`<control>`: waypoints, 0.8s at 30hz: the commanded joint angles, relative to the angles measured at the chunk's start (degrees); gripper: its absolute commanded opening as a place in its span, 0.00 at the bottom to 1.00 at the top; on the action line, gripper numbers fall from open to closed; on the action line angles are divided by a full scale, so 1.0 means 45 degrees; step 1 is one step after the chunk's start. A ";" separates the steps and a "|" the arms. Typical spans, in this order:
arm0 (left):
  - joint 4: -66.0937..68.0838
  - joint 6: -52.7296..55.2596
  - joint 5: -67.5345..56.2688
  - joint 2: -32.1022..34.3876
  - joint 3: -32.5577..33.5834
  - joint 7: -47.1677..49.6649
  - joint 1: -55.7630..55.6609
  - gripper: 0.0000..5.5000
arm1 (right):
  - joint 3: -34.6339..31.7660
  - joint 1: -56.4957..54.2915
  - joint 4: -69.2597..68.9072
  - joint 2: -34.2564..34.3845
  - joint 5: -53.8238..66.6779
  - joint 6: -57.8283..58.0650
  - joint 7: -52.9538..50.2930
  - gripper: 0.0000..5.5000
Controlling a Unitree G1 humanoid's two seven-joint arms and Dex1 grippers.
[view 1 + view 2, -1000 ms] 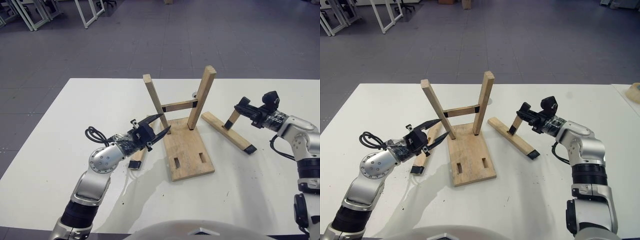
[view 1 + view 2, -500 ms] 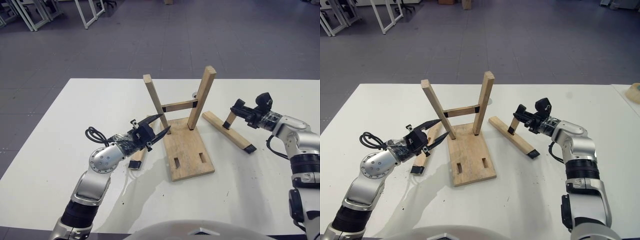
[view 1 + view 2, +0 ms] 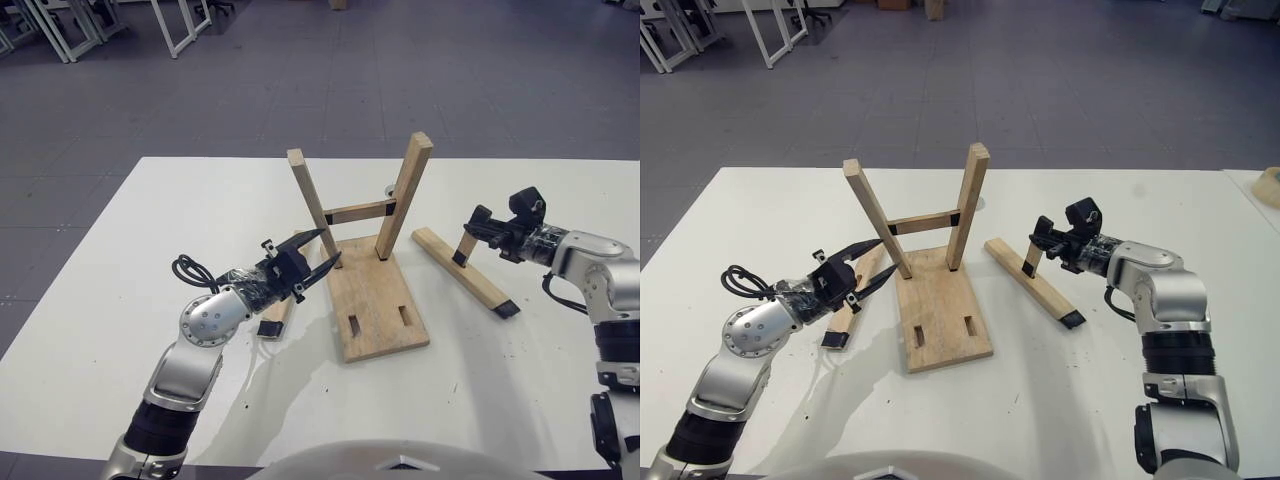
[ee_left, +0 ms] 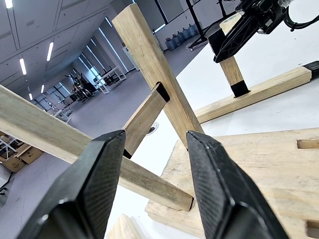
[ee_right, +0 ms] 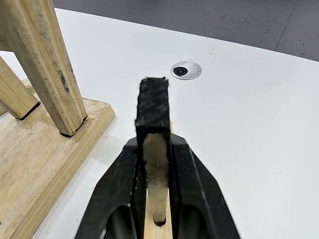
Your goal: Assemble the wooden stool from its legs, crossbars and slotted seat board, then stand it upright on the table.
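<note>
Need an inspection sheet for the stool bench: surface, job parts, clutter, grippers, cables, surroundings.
Surface: white table with a round grommet and a few dark specks.
Job's things: seat board lies flat, with two upright legs in its far end joined by a crossbar; near slots are empty. A loose leg with a short crossbar lies to the right; another leg piece lies to the left.
Clutter: a round tan object at the table's right edge.
Grippers: left gripper open at the base of the left upright leg; right gripper shut on the short crossbar.
Cables: black cable looped at the left wrist.
Surroundings: grey floor, white desk frames far off.
</note>
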 commanded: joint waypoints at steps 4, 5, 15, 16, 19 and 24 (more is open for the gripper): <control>0.0155 -0.0054 0.0249 0.0060 -0.0019 0.0004 0.0089 0.40 | -0.1318 -0.1992 -0.2520 -0.0251 0.0392 0.1130 -0.1537 0.34; 0.0138 -0.0059 0.0254 0.0049 -0.0033 -0.0004 0.0098 0.40 | -0.1589 -0.2713 -0.2508 0.0159 0.0409 0.1092 -0.2171 0.34; 0.0159 0.0002 0.0412 -0.0053 -0.0052 0.0050 0.0148 0.40 | -0.0589 -0.1931 0.0939 0.3203 -0.0831 -0.0298 -0.4893 0.34; 0.0202 0.0017 0.0408 -0.0055 -0.0046 0.0044 0.0133 0.40 | -0.0308 -0.1385 0.1329 0.3248 -0.1077 -0.0343 -0.4891 0.34; 0.0257 0.0069 0.0403 -0.0059 -0.0060 0.0016 0.0101 0.40 | -0.0385 -0.0938 0.1599 0.3150 -0.1181 -0.0529 -0.4912 0.34; 0.0171 0.0112 0.0463 -0.0115 -0.0082 0.0128 0.0282 0.40 | -0.1591 -0.2180 -0.0268 0.3169 -0.0091 -0.0478 -0.4887 0.34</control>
